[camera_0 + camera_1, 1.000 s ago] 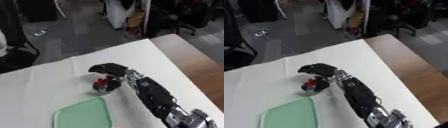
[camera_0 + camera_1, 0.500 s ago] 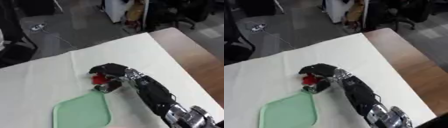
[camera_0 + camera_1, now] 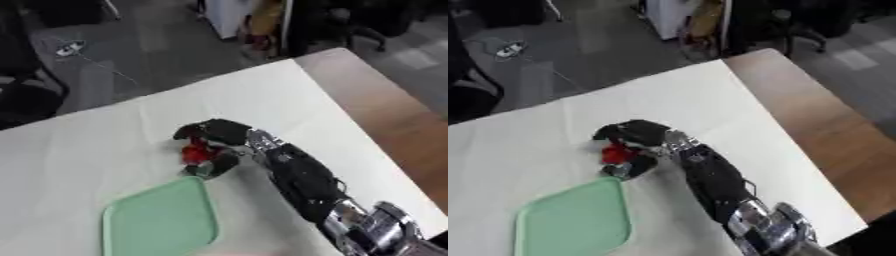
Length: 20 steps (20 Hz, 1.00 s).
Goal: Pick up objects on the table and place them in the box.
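Right robot hand near worktop centre, arm entering from 5 o'clock corner. Fingers curled over a small red object, thumb below with a rounded grey-silver tip. Object gripped, raised or resting on cloth: not resolvable. Pale green tray at 7 o'clock of the hand, its near corner just beside the grey thumb tip, lying flat on the white cloth-covered worktop. Bare brown worktop edge at 3 o'clock, beyond the cloth. Left robot hand out of both views. Dark floor and office chairs past the far edge at 12 o'clock. Forearm black with silver joint near the 5 o'clock edge.
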Motion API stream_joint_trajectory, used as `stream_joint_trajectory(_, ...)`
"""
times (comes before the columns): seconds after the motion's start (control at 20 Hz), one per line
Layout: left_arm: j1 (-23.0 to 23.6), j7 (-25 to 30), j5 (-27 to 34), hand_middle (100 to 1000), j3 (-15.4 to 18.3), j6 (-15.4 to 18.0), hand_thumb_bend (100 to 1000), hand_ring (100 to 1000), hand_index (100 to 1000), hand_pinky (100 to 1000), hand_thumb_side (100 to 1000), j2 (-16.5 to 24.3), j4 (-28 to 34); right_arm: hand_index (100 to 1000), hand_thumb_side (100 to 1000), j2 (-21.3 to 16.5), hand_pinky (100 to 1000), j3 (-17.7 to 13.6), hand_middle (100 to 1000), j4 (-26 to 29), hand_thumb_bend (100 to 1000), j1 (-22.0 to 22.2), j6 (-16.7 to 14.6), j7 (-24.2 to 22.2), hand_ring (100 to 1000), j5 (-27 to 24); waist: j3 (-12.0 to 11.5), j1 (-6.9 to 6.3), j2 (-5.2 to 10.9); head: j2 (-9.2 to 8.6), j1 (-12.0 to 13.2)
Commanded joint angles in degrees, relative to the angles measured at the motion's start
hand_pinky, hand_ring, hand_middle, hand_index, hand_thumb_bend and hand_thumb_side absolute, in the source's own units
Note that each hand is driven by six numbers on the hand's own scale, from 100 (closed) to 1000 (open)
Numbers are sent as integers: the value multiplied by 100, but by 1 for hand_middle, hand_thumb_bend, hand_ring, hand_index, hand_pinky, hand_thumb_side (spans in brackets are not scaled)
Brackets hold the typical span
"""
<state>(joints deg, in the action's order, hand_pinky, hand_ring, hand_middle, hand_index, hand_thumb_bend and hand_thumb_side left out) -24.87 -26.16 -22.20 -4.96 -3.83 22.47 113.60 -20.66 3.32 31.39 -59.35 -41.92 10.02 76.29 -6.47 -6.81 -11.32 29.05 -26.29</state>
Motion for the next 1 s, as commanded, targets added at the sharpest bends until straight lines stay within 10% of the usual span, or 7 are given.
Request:
stream_joint_trajectory(0.05,-84,4,14,665,40,22,289,492,808,319,800,80,99,908,485,-82,329,-25,789,-29,372,-34,-37,-77,530,-148,0,7,101,-58,-57)
stream_joint_trajectory(0.55,-125,12,24,664,29,35,289,491,807,319,800,47,99,852,400,-213,350,-50,736,21,362,-43,197,-136,502,-375,-26,-9,75,-201,-169)
stream_joint_trajectory(1.0,-126,14,29,664,29,34,289,491,807,318,800,37,99,441,315,-279,100,-118,310,3,260,24,466,276,122,-520,-26,-27,59,-248,-209)
